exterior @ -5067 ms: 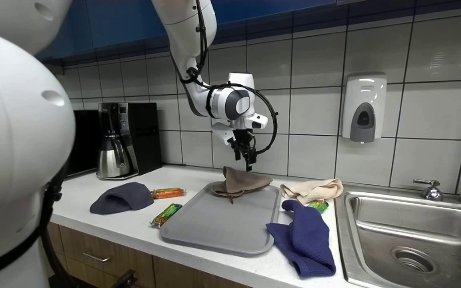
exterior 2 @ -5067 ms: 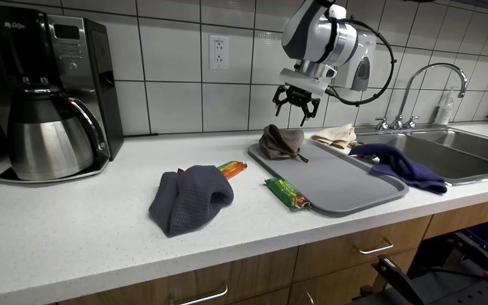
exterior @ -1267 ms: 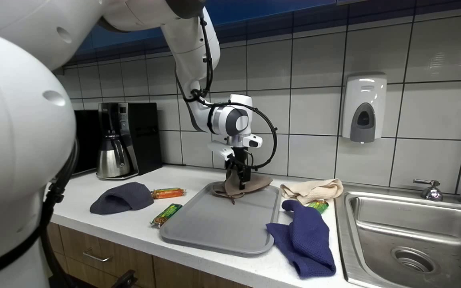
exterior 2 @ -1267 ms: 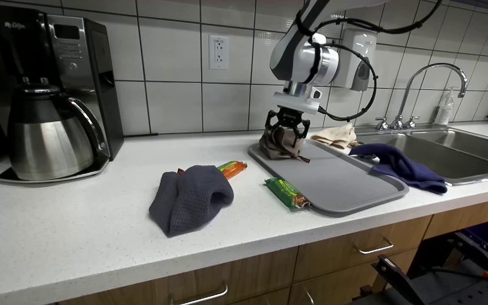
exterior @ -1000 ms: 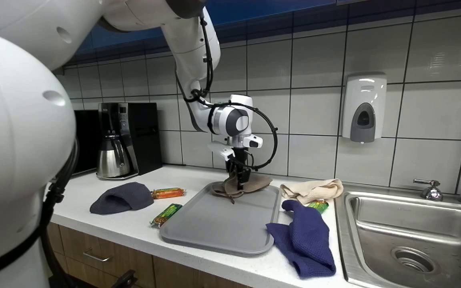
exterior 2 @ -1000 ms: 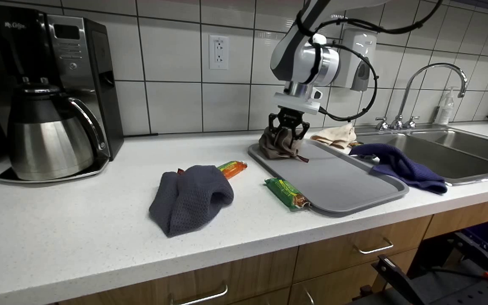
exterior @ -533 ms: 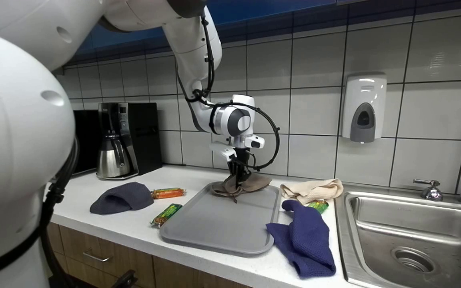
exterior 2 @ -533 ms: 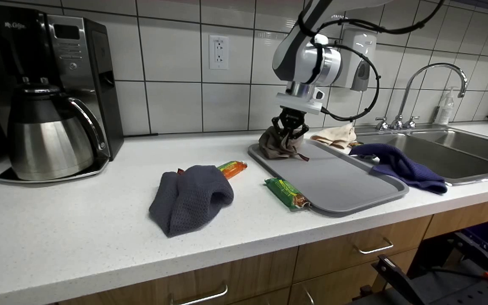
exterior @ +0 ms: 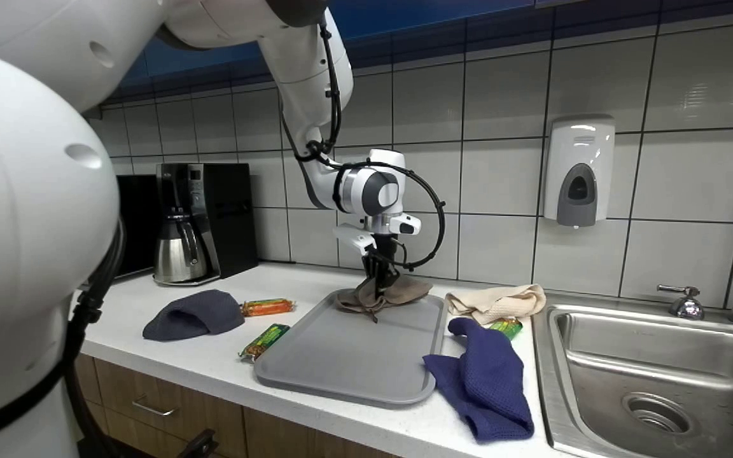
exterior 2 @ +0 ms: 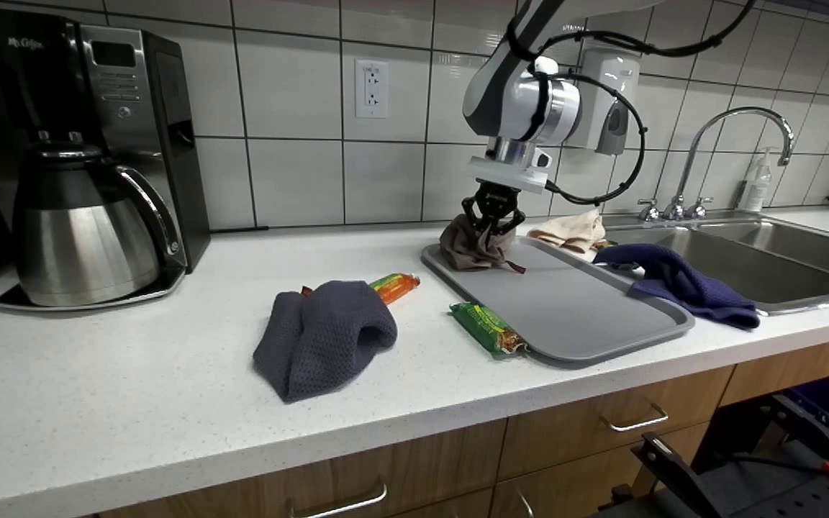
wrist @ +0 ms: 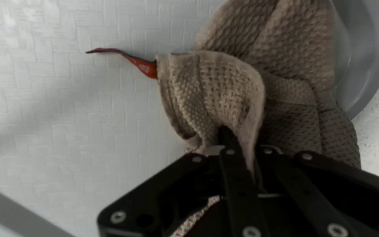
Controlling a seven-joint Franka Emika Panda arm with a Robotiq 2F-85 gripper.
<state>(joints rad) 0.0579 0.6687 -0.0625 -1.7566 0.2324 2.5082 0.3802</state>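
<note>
With the end effector (exterior 2: 488,233), pinches a fold of brown cloth (wrist: 283,89) bunched on a gray tray (exterior: 354,359). Shows a red tip (wrist: 146,67) poking from the cloth and, on the bench (exterior 2: 170,381) beside the tray, a green packet (exterior 2: 485,326).

The sink (exterior: 653,375) and coffee maker (exterior 2: 125,137) mark a kitchen.
</note>
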